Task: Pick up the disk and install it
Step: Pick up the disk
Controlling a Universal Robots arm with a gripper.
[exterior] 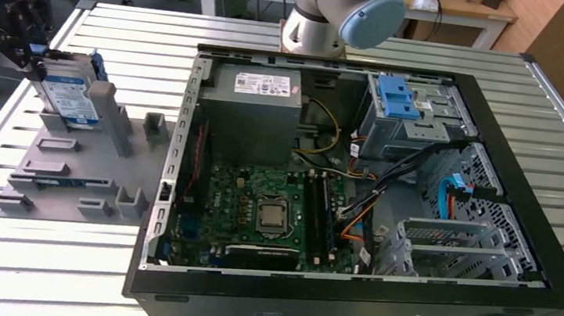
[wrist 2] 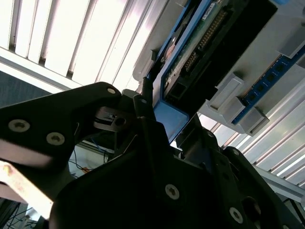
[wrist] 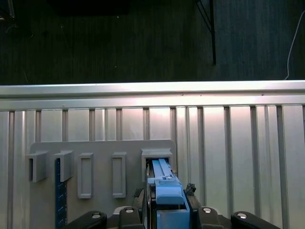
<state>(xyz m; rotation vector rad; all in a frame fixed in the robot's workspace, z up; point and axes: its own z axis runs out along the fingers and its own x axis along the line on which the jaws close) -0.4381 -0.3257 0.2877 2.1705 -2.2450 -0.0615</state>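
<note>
Picking stage, gripper (exterior: 38, 65) clenched on the top edge of the disk (exterior: 68, 96), which stands upright in its slot on the grey fixture (exterior: 80, 184) beside the open case (exterior: 350, 311); freeing it likely needs a straight pull along the slot, no twist.

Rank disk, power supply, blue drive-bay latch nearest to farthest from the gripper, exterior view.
1. disk: in the gripper, exterior view's left.
2. power supply: inside the case, middle.
3. blue drive-bay latch: farther toward exterior view's right.
</note>
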